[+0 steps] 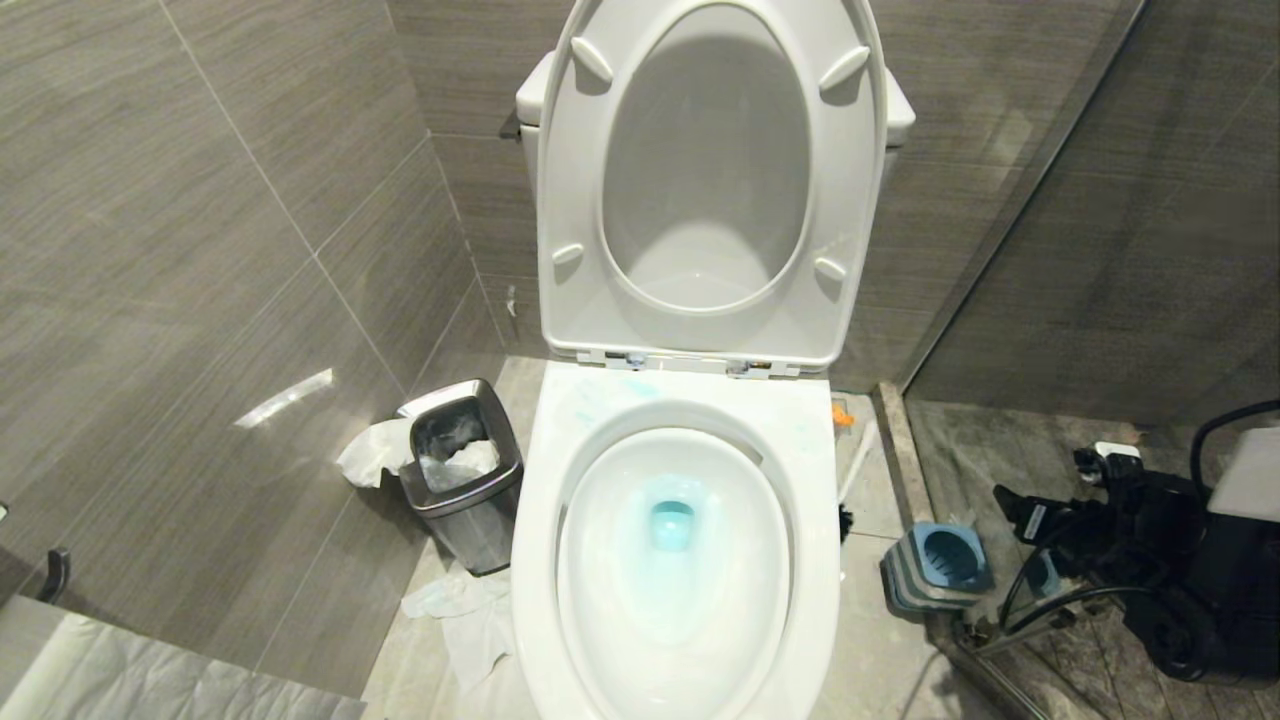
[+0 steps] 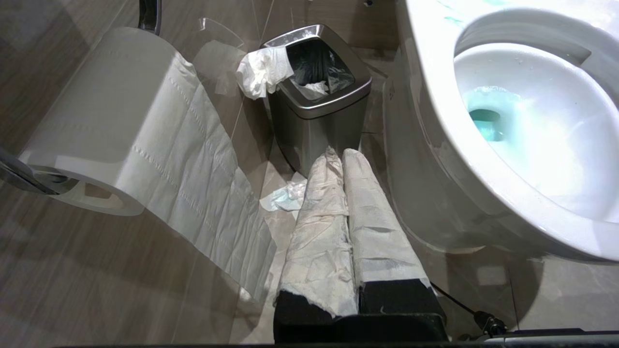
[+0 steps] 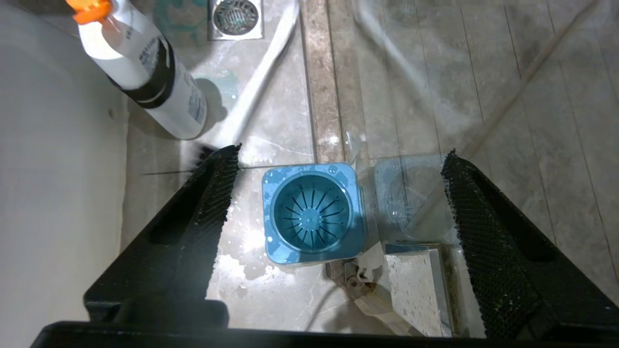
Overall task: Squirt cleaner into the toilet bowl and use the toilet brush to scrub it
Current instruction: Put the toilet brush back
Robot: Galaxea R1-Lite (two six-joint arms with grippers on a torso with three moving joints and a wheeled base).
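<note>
Below my wide-open right gripper (image 3: 338, 193): square blue holder (image 3: 313, 213); slim white toilet brush (image 3: 258, 79) lying beside pale cleaner bottle (image 3: 145, 77); left gripper (image 2: 344, 159) closed.

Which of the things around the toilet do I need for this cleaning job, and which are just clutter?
For the job:
- toilet bowl, blue-tinted water inside
- cleaner, standing on the floor beside the toilet
- toilet brush, lying on the floor, out of its holder
- brush holder, empty, below the open right gripper

Just lying about:
- steel bin
- paper roll
- loose tissue
- floor drain
</note>
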